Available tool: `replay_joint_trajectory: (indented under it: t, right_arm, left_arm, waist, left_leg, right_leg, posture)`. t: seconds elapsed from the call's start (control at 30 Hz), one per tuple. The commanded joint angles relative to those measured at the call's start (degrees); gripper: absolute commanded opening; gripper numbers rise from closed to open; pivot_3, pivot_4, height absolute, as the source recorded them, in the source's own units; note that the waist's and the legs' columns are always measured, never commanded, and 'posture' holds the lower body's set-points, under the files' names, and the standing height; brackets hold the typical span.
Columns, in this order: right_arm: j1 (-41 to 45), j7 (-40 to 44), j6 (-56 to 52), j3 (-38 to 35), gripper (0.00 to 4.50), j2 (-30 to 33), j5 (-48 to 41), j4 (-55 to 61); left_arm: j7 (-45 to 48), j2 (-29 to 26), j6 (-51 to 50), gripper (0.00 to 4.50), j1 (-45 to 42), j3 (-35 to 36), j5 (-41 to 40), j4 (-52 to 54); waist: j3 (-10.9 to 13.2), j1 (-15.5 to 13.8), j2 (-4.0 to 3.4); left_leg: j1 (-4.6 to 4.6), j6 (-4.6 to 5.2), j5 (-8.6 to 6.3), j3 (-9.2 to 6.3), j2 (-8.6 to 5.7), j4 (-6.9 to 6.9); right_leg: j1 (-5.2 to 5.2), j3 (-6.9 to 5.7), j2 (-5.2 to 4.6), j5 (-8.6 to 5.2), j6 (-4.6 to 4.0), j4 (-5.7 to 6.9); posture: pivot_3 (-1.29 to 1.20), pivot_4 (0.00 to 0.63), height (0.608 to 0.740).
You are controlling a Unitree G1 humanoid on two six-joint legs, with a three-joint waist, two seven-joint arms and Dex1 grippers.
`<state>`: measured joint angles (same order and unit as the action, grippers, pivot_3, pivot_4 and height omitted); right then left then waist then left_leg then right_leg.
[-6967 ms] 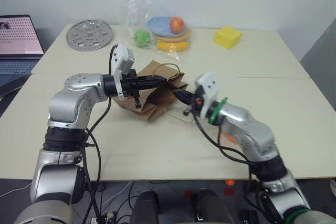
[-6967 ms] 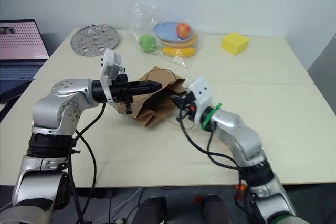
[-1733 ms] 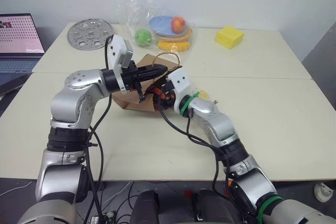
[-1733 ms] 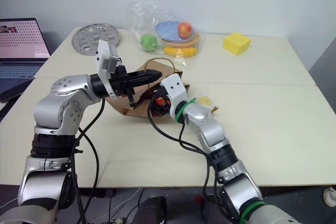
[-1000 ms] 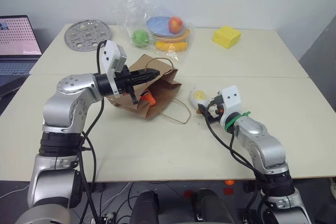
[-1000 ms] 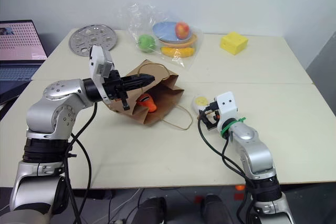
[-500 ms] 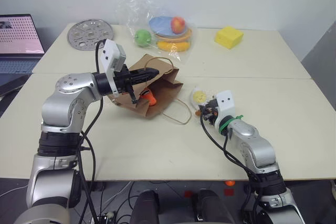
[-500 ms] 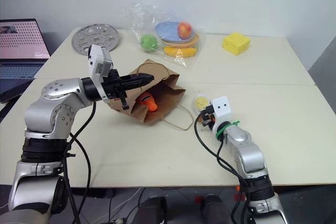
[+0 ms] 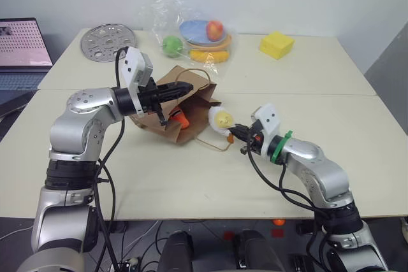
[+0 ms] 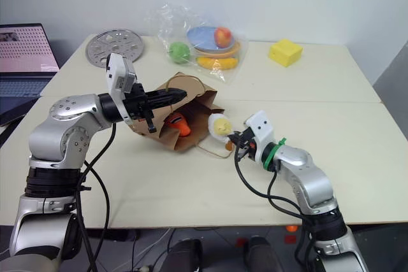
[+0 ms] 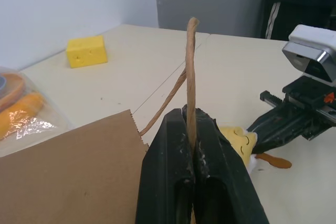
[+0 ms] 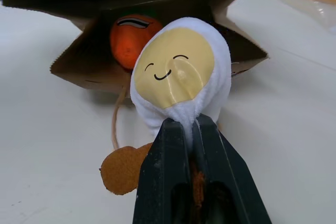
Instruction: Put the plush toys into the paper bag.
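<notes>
The brown paper bag [image 9: 194,101] lies on its side mid-table, its mouth facing my right arm. An orange carrot plush [image 9: 179,118] sits just inside the mouth and also shows in the right wrist view [image 12: 129,38]. My left gripper [image 9: 185,88] is shut on the bag's upper twisted handle [image 11: 190,77], holding the mouth up. My right gripper [image 9: 234,133] is shut on the bottom edge of the white-and-yellow plush [image 12: 181,74]. That plush [image 9: 221,120] hangs just off the table, right in front of the bag's mouth.
The bag's lower handle loop [image 9: 213,143] lies on the table under the held plush. At the back are a clear plastic bag of fruit and plates [image 9: 191,33], a yellow block [image 9: 276,44] and a round metal disc [image 9: 107,42]. A laptop [image 9: 22,49] stands at far left.
My right gripper has shut on the white-and-yellow plush, lifted it off the table and carried it left to the bag's mouth. The left gripper and bag have held still.
</notes>
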<state>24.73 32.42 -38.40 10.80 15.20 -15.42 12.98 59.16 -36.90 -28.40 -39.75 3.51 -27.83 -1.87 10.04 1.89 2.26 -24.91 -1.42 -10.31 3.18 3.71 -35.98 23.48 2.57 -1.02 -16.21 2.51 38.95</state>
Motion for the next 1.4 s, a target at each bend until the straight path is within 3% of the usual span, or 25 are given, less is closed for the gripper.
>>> replay_joint_trajectory:
  t: [0.03, 0.23, 0.47, 0.63, 0.87, 1.07, 1.27, 1.4]
  right_arm:
    - [5.4, -0.29, 5.0, 1.74, 0.03, -3.75, 1.39, -6.48]
    - [14.0, -1.28, 14.53, 1.74, 0.03, -9.51, 4.66, -22.23]
    - [24.92, -6.57, 26.2, -3.6, 0.03, -16.17, 5.65, -45.0]
    - [28.47, -8.68, 30.61, -3.92, 0.03, -18.03, 8.58, -59.24]
    - [29.21, -7.83, 31.61, -2.8, 0.03, -17.58, 12.13, -63.27]
    - [25.43, -5.54, 29.12, -2.99, 2.23, -15.7, 11.81, -54.22]
    - [13.24, -0.97, 14.11, -0.9, 4.33, -9.16, 9.7, -23.72]
    - [6.46, 2.66, 4.65, 1.4, 4.42, -3.82, 7.47, -8.86]
  left_arm:
    - [0.19, -0.01, 0.4, 0.0, -2.0, -0.09, -0.18, 1.35]
    - [0.6, 0.07, 0.35, 0.0, -2.56, -0.49, -0.32, 1.11]
    - [0.97, -0.33, -1.17, 0.0, -1.38, -0.33, -1.4, 3.26]
    - [1.07, -0.59, -2.16, 0.0, -0.78, -0.02, -1.94, 4.46]
    - [1.04, -0.74, -2.26, 0.0, -0.58, 0.15, -1.9, 4.48]
    - [0.88, -0.54, -1.85, 0.0, -0.26, 0.24, -1.78, 4.32]
    - [0.71, -0.29, -1.43, 0.0, 0.29, 0.37, -1.72, 4.18]
    - [0.24, 0.2, -0.84, 0.0, 0.25, 0.34, -1.55, 3.98]
  waist:
    - [0.0, 0.02, 0.0]
    - [0.0, -0.04, 0.0]
    - [0.01, 0.0, -0.01]
    - [0.0, 0.0, -0.01]
    - [0.01, 0.09, -0.02]
    - [0.01, 0.02, -0.02]
    - [0.01, -0.12, -0.02]
    - [0.01, -0.14, -0.02]
  left_leg:
    - [0.0, 0.0, 0.0, 0.0, 0.0, 0.0]
    - [-0.01, 0.0, 0.0, -0.01, -0.01, 0.0]
    - [-0.01, 0.0, 0.0, -0.03, 0.0, 0.03]
    - [-0.01, -0.01, -0.01, -0.04, 0.0, 0.04]
    - [0.01, -0.01, -0.01, -0.03, 0.01, 0.04]
    - [0.0, -0.01, -0.01, -0.02, -0.01, 0.03]
    - [-0.03, -0.04, -0.03, -0.07, 0.0, 0.06]
    - [-0.01, -0.04, -0.03, -0.1, 0.02, 0.06]
  right_leg:
    - [0.0, 0.0, 0.0, 0.0, 0.0, 0.0]
    - [0.0, -0.01, 0.0, 0.01, 0.0, 0.01]
    - [0.01, -0.05, 0.0, 0.01, 0.0, 0.03]
    - [0.01, -0.05, -0.02, 0.02, -0.01, 0.03]
    - [0.02, -0.04, -0.02, 0.02, -0.01, 0.08]
    - [0.01, -0.03, -0.02, 0.02, -0.01, 0.06]
    - [0.02, -0.06, -0.03, 0.02, 0.0, 0.06]
    - [0.01, -0.09, -0.01, 0.02, 0.0, 0.07]
  posture:
    - [0.0, 0.15, 0.74]
    - [0.0, 0.15, 0.74]
    - [0.0, 0.15, 0.74]
    - [0.0, 0.15, 0.74]
    - [0.0, 0.15, 0.74]
    - [0.0, 0.15, 0.74]
    - [0.0, 0.15, 0.74]
    - [0.0, 0.15, 0.74]
